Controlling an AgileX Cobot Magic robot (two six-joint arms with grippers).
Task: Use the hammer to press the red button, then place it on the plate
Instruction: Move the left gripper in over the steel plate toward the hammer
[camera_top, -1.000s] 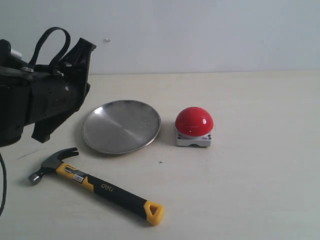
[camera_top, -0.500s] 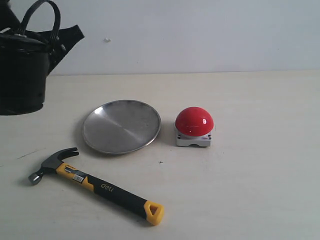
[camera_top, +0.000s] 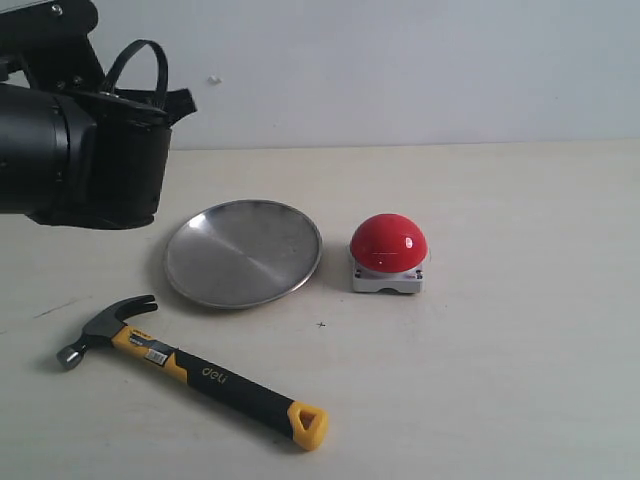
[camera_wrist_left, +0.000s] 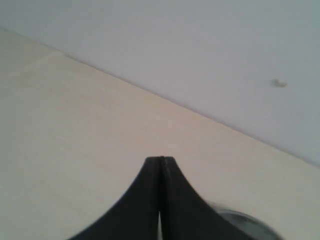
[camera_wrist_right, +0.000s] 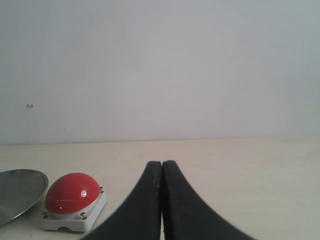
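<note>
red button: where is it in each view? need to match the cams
Exterior: red button mid-table, right of the plate.
Left wrist: not in it; only a sliver of the plate shows.
Right wrist: red button beside the plate's edge.
Shared landmark: the plate.

Open table (camera_top: 500, 380) rings the hammer (camera_top: 200, 374); only the plate (camera_top: 243, 252) lies near.
</note>
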